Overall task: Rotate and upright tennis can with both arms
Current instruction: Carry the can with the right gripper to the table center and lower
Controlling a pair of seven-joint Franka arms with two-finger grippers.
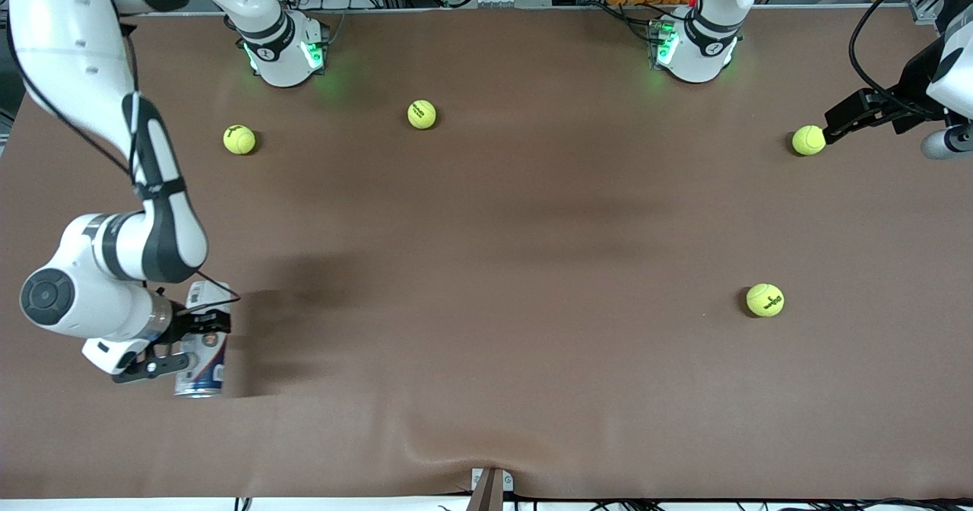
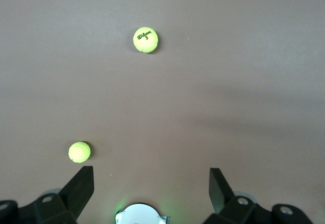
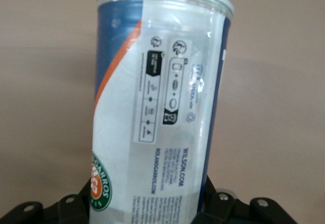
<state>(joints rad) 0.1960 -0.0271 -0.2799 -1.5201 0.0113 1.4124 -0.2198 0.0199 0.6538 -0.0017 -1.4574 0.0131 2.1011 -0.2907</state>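
1. The tennis can [image 1: 204,351] is held above the tabletop, at my right arm's end.
2. My right hand [image 1: 179,344] clenches the can's middle, to turn it.
3. My left hand [image 1: 851,119] waits released, well apart from the can, high above the tabletop.

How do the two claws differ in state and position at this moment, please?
The right claw is shut on the tennis can, which is held on its side above the right arm's end of the table; the left claw is open and holds nothing. The right claw is down at the can, while the left claw waits at the left arm's end, high above the table. Both are black and two-fingered.
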